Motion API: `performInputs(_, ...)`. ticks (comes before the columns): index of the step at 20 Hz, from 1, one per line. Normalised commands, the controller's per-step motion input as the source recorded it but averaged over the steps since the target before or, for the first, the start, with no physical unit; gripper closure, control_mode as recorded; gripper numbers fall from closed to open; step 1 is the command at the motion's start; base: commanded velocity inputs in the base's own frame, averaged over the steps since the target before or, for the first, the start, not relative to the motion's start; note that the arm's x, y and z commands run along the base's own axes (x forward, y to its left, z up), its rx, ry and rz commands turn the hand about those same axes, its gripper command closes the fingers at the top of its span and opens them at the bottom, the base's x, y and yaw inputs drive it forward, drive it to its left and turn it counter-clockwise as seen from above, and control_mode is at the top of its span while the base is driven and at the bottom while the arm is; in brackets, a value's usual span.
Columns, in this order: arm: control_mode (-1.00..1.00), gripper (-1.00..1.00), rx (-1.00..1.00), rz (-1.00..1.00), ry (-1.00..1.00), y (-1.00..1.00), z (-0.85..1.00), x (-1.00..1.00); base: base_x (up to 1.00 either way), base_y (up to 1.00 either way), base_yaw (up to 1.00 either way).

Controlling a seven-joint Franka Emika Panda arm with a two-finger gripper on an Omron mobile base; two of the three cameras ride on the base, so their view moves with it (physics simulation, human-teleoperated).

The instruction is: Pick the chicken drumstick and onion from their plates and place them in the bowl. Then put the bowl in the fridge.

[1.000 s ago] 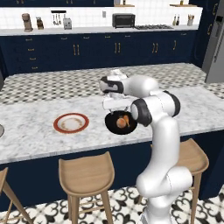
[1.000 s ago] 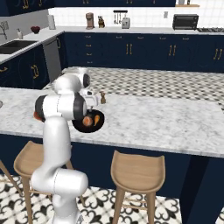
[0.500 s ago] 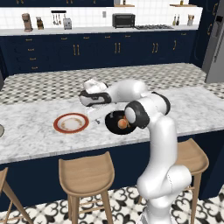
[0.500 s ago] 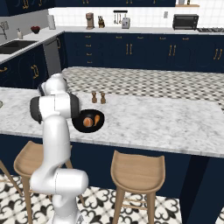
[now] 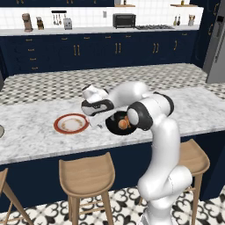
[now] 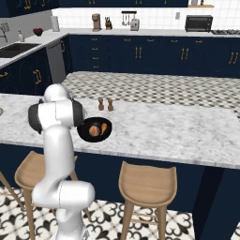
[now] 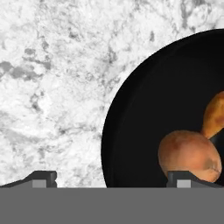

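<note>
Black bowl [image 7: 144, 109] sits on the marble surface [image 7: 52, 78], holding the onion [image 7: 189, 154] and chicken drumstick [image 7: 215, 114]; the red-rimmed plate [image 5: 71, 124] lies beside the bowl. Above the bowl's rim hangs the tool [image 7: 111, 177], jaws spread wide, gripping nothing.

Home kitchen, marble island [image 5: 35, 136], wooden stools [image 5: 88, 176], navy cabinets [image 5: 88, 52], toaster oven [image 5: 123, 20]

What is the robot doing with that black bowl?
The onion and drumstick are already in the bowl on the counter. The gripper is open over the bowl's rim, one finger each side, holding nothing. It looks ready to grab the bowl, which goes in the fridge.
</note>
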Motion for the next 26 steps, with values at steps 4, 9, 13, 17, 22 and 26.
performInputs(4,-1.0,-1.0,0.0,0.0,-0.01,-0.15,-0.22,-0.06,0.0,0.0,0.0)
performInputs(9,-1.0,-1.0,0.0,0.05,0.0,0.0,-0.32,0.16,0.0,0.0,0.0)
performInputs(13,-1.0,-1.0,0.0,0.05,0.0,0.0,-0.29,0.04,0.0,0.0,0.0)
performInputs(17,-1.0,1.0,0.0,0.02,0.0,0.0,-0.17,0.0,0.0,0.0,0.0)
performInputs(22,-1.0,1.0,0.0,0.01,-0.01,-0.1,-0.03,0.0,0.0,0.0,0.0)
performInputs(26,-1.0,1.0,0.0,0.0,0.0,-0.06,0.0,0.06,0.0,0.0,0.0)
